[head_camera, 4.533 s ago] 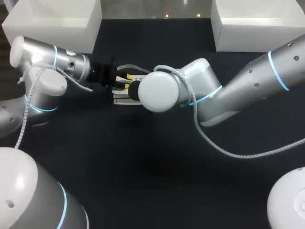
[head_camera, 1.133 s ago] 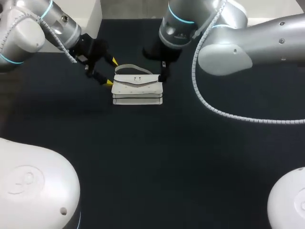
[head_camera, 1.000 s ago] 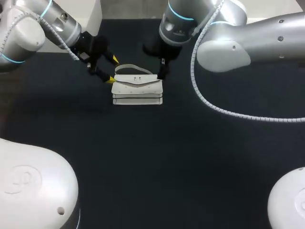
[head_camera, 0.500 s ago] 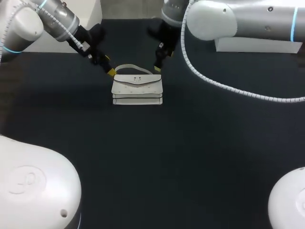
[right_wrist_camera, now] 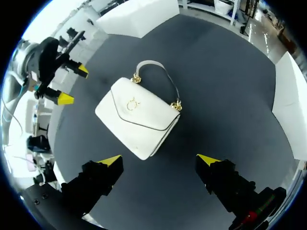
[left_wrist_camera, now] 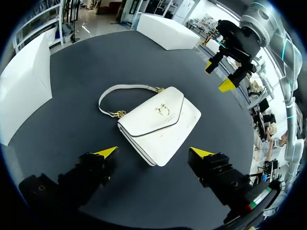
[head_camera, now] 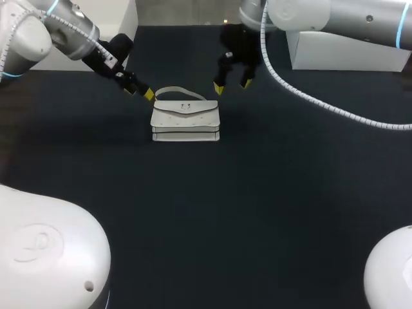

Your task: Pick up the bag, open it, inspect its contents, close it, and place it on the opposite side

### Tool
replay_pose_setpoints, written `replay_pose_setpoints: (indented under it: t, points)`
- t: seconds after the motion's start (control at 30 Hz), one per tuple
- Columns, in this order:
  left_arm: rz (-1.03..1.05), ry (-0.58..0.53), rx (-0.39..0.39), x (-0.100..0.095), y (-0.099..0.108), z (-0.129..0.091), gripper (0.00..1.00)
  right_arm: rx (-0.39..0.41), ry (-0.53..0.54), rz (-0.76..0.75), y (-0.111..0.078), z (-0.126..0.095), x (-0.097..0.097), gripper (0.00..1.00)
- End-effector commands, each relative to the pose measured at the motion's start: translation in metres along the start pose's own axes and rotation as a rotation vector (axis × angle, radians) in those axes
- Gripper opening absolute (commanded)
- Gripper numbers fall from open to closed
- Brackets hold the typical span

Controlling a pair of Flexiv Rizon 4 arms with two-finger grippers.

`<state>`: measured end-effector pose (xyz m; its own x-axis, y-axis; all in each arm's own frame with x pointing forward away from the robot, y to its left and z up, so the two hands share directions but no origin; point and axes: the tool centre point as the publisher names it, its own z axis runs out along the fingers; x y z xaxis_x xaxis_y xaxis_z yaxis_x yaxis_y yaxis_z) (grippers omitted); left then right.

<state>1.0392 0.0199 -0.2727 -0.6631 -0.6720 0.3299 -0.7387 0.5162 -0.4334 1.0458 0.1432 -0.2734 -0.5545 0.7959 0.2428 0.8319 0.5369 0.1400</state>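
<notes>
White bag (head_camera: 185,121) flap closed on dark table (head_camera: 257,212), mid-left of centre, left gripper (head_camera: 138,92) just beside its handle end, fingers wide, empty, right gripper (head_camera: 232,85) near far right corner, wide, empty

Bench: you have a bench (head_camera: 257,212) with a dark, near-black matte top; it fills most of the head view.
Left box: a plain white box (head_camera: 123,16) stands at the bench's far left corner. You see only part of it from the head view.
Right box: a matching white box (head_camera: 335,59) stands at the far right corner, its flat side wall turned toward you.
Light: both boxes look bright white against the dark top, and in the wrist views the bench looks a softer grey.
</notes>
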Motion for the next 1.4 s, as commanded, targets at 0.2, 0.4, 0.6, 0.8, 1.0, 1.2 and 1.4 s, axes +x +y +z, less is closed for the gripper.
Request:
replay_pose_setpoints:
  t: [0.2,0.4,0.6,0.8,1.0,1.2,1.4]
  points:
    - [-0.287,-0.276,-0.024,0.012,0.001,-0.001,1.00,0.030,0.009,0.276,0.002,-0.001,0.001,1.00]
    - [-0.518,-0.139,-0.041,0.005,-0.004,0.013,1.00,-0.015,0.080,0.418,0.010,-0.003,0.005,1.00]
    - [-0.718,0.013,-0.009,0.000,0.000,0.014,1.00,-0.085,0.199,0.551,0.009,0.001,0.007,1.00]
    - [-0.839,0.147,0.043,-0.012,0.003,0.017,1.00,-0.128,0.301,0.647,0.004,0.008,-0.001,1.00]
    - [-0.823,0.210,0.045,-0.010,0.002,0.029,1.00,-0.132,0.347,0.683,0.005,0.017,0.004,1.00]
    - [-0.794,0.270,0.074,-0.013,0.002,0.042,1.00,-0.108,0.370,0.719,0.009,0.030,0.010,1.00]
    - [-0.771,0.276,0.061,-0.017,-0.004,0.050,1.00,-0.097,0.361,0.741,0.010,0.035,0.013,1.00]
